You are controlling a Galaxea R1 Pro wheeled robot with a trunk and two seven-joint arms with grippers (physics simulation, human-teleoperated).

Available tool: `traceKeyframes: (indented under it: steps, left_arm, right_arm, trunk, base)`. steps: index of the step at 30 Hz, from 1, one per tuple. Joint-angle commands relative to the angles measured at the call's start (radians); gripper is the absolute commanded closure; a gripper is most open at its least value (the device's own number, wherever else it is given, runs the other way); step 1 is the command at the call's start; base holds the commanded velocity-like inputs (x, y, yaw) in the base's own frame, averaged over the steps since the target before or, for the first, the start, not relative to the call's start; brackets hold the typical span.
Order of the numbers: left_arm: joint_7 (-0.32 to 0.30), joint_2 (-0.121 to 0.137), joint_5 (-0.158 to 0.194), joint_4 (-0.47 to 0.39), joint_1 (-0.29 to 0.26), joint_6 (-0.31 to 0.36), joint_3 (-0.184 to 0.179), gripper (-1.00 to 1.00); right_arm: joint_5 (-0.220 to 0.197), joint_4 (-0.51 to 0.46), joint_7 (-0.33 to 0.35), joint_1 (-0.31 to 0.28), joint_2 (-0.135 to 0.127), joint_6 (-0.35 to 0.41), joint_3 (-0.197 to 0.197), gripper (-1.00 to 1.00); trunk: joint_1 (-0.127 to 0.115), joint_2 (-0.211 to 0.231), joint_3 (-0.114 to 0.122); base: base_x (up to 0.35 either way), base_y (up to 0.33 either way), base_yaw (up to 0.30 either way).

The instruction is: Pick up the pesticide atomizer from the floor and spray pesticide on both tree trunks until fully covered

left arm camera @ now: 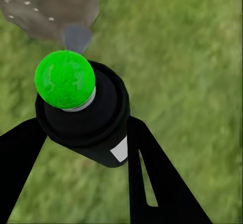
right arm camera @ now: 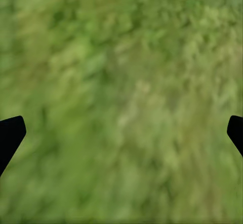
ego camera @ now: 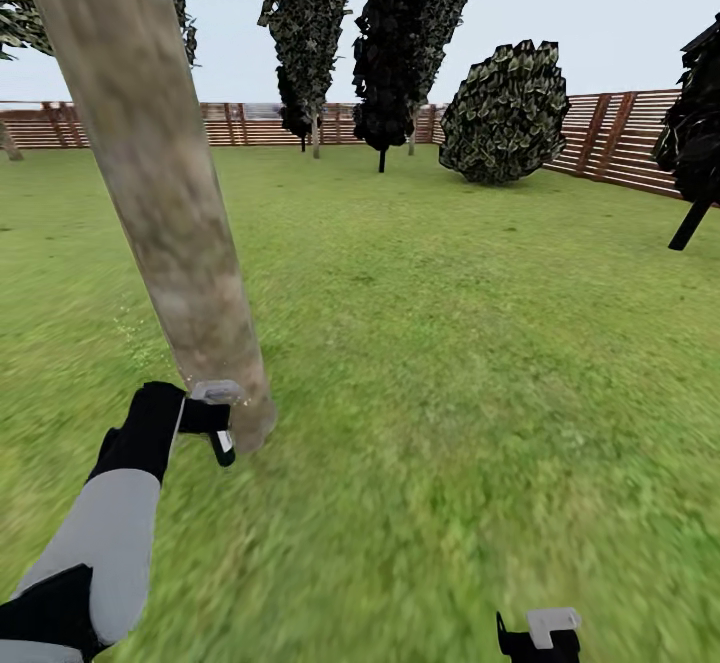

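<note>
A wide green lawn [ego camera: 450,363] runs to a brown slatted fence [ego camera: 620,138] under pale sky [ego camera: 600,13].

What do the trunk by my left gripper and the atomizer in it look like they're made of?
Tree trunk: rough matte bark, mottled grey-beige, pale specks near its base. Pesticide atomizer: apparently smooth black plastic, slight sheen, glossy green cap, grey nozzle, white label. Left gripper fingers clamp it.

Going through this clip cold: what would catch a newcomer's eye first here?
The thick, leaning tree trunk dominates the left of the head view, rising from the lawn. At its base the left gripper holds the pesticide atomizer, its nozzle aimed at the bark; the left wrist view shows a bright green ball on top of the bottle. Dark trees and a slatted wooden fence close the background.
</note>
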Motion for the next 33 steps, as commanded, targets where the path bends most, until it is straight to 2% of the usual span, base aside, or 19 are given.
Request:
traceKeyframes:
  steps: [1,3,4,6,8,11,12,13,15,17,21,26,33]
  left_arm:
    - [-0.010,0.014,0.003,-0.001,-0.002,0.008,0.002,1.00]
    - [-0.012,0.075,0.016,0.000,-0.003,0.018,0.002,1.00]
    - [-0.013,0.086,0.017,0.001,-0.003,0.026,0.001,1.00]
    - [-0.014,0.093,0.018,0.001,-0.004,0.068,-0.004,1.00]
    - [-0.019,0.073,0.018,0.000,-0.036,0.110,-0.011,1.00]
    - [-0.020,0.066,0.017,0.001,-0.058,0.120,-0.015,1.00]
    - [-0.021,0.077,0.013,0.000,-0.074,0.124,-0.032,1.00]
    - [-0.021,0.090,0.010,0.000,-0.078,0.125,-0.036,1.00]
    - [-0.021,0.137,0.011,0.000,-0.078,0.126,-0.040,1.00]
    - [-0.021,0.160,0.010,0.001,-0.070,0.126,-0.042,1.00]
    - [-0.021,0.167,0.008,0.001,-0.063,0.122,-0.046,1.00]
    - [-0.021,0.166,0.007,-0.001,-0.061,0.123,-0.044,1.00]
    - [-0.021,0.163,0.006,-0.002,-0.063,0.121,-0.044,1.00]
  right_arm:
    - [0.011,0.002,-0.006,-0.001,0.000,-0.003,-0.004,-1.00]
    - [0.010,0.002,-0.006,-0.001,-0.001,-0.003,-0.005,-1.00]
    - [0.010,0.002,-0.006,-0.001,-0.001,-0.003,-0.005,-1.00]
    - [0.010,0.002,-0.006,-0.001,-0.001,-0.003,-0.005,-1.00]
    - [0.010,0.002,-0.006,-0.001,-0.001,-0.003,-0.005,-1.00]
    - [0.010,0.002,-0.006,-0.001,-0.001,-0.003,-0.005,-1.00]
    - [0.010,0.002,-0.006,-0.001,-0.001,-0.003,-0.005,-1.00]
    - [0.010,0.002,-0.006,-0.001,-0.001,-0.003,-0.005,-1.00]
    - [0.010,0.002,-0.006,-0.001,-0.001,-0.003,-0.005,-1.00]
    - [0.010,0.001,-0.006,-0.001,-0.001,-0.003,-0.005,-1.00]
    - [0.010,0.000,-0.005,-0.001,-0.001,-0.003,-0.005,-1.00]
    - [0.011,-0.001,-0.005,-0.001,-0.001,-0.003,-0.005,-1.00]
    - [0.012,-0.003,-0.006,-0.001,-0.003,-0.003,-0.005,-1.00]
  trunk:
    - [0.000,0.000,-0.001]
    - [0.000,0.000,-0.001]
    - [0.000,0.000,-0.001]
    - [0.000,0.000,-0.001]
    - [0.000,0.000,-0.001]
    - [0.000,0.000,-0.001]
    - [0.000,0.000,-0.001]
    - [0.000,0.000,-0.001]
    - [0.000,0.000,-0.001]
    - [0.000,0.000,-0.001]
    - [0.000,0.000,-0.001]
    - [0.000,0.000,-0.001]
    - [0.000,0.000,-0.001]
  base:
    - [0.000,0.000,0.000]
    - [0.000,0.000,0.000]
    - [0.000,0.000,0.000]
    - [0.000,0.000,0.000]
    - [0.000,0.000,0.000]
    - [0.000,0.000,0.000]
    - [0.000,0.000,0.000]
    - [0.000,0.000,0.000]
    - [0.000,0.000,0.000]
    - [0.000,0.000,0.000]
    - [0.000,0.000,0.033]
    - [0.000,-0.019,0.215]
    - [0.029,-0.245,0.016]
